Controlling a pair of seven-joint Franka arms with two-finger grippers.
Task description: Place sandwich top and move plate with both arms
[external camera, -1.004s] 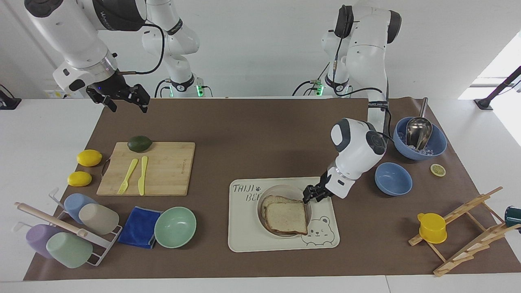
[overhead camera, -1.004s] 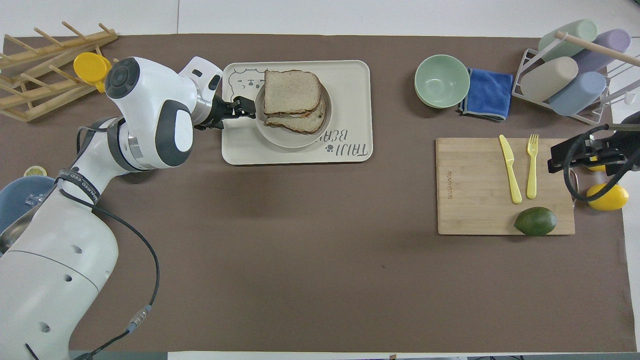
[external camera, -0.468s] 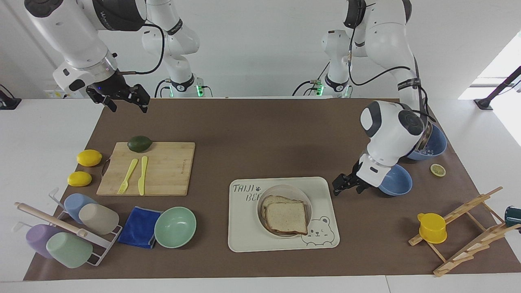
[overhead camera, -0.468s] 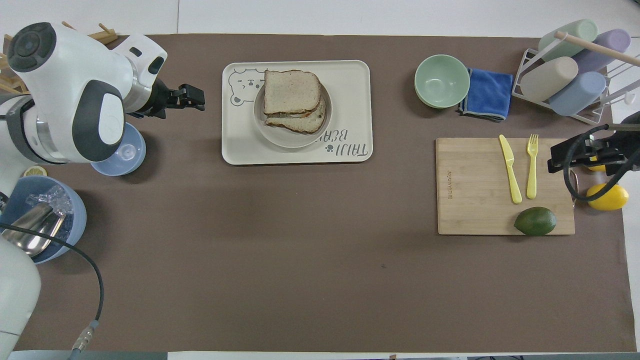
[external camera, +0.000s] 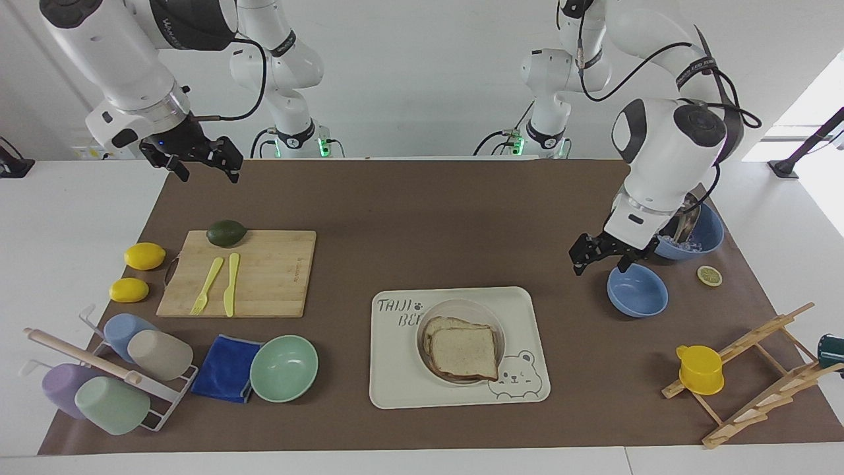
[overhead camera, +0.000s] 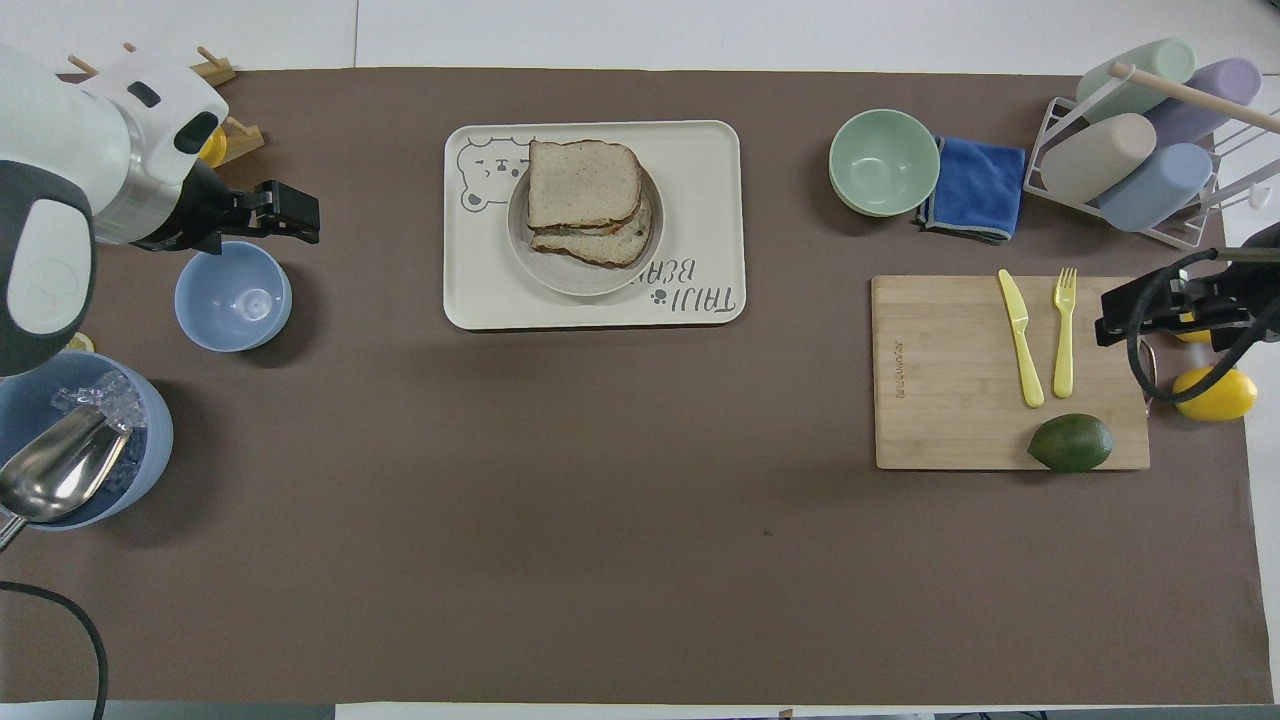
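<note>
The right gripper hangs empty with fingers spread wide above the cutting board's edge by the lemons; the left gripper, fingers also wide and empty, hangs above the small blue bowl. Farther from the robots, the sandwich top rests on the lower slice, on the plate, on the bear-printed tray. Judged risk: uneven lifting tilts the plate and slides the offset top slice off.

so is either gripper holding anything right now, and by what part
Nothing is held. The left gripper hangs open and empty above the small blue bowl; the right gripper waits open and empty, up over the cutting board's edge by the lemons.
</note>
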